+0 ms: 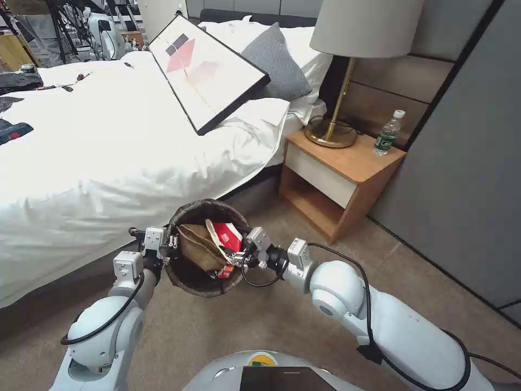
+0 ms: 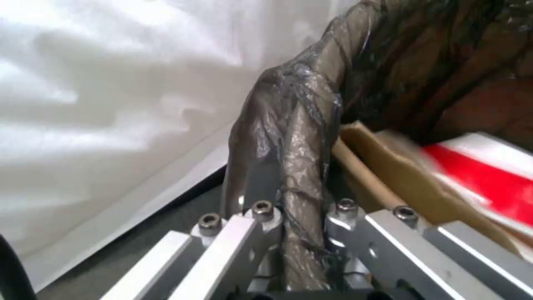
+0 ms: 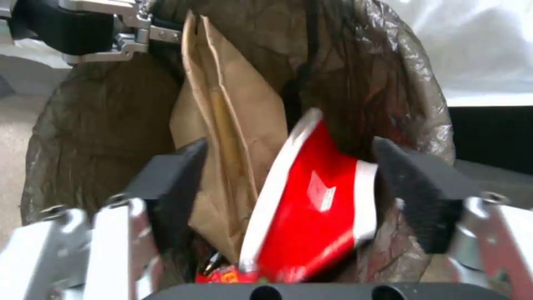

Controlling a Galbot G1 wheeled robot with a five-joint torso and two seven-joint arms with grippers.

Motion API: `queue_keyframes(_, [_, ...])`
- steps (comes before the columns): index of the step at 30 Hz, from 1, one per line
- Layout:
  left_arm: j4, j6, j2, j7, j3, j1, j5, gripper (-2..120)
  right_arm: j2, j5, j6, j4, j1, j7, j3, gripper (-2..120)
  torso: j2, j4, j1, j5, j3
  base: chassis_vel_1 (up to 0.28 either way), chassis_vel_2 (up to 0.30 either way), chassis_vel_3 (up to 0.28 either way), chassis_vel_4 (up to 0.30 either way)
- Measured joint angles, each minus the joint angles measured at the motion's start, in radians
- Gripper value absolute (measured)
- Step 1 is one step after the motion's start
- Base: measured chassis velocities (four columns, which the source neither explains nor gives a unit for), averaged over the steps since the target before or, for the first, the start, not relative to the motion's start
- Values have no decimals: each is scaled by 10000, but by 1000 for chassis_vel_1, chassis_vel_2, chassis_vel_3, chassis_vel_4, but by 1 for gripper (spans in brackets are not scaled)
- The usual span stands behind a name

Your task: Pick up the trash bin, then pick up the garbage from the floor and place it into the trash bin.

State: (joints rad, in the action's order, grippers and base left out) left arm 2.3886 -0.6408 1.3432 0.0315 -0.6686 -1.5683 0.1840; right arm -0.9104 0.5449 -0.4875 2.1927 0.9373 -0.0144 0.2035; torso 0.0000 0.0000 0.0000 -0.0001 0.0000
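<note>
Bedside carpet [image 1: 282,315], left hand [image 1: 169,245] gripping trash bin [image 1: 187,274]

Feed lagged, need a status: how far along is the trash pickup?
Done: left gripper clamps the rim of the round bin lined with a brown bag, held off the carpet; a flattened brown paper bag is inside. In hand: open right gripper beside a red-and-white packet in the bin. Left: no litter visible on the carpet.
</note>
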Motion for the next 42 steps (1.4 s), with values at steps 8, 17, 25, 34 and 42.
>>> queue_keyframes(8, [14,-6,12,0,6,-5,-6,3,57,267,-6,515,-39,326,-83,99,0,0,0,1,0,0,0,0,0])
queue_keyframes(17, [16,-7,71,-8,-3,-13,-21,3,261,819,35,1391,150,633,-931,100,0,0,0,1,0,0,0,0,0])
queue_keyframes(25, [49,-1,79,-16,-55,-37,-19,3,468,762,371,1624,1152,643,-2565,100,0,-1,0,2,0,0,0,0,0])
queue_keyframes(34, [96,12,92,-24,-137,-32,52,3,-44,17,871,1584,2945,814,-4199,100,0,2,0,2,0,0,0,0,0])
queue_keyframes(42, [100,17,88,-29,-194,-17,122,3,-906,-1060,1626,1581,4770,729,-5769,100,0,-1,0,2,-1,0,0,0,0])
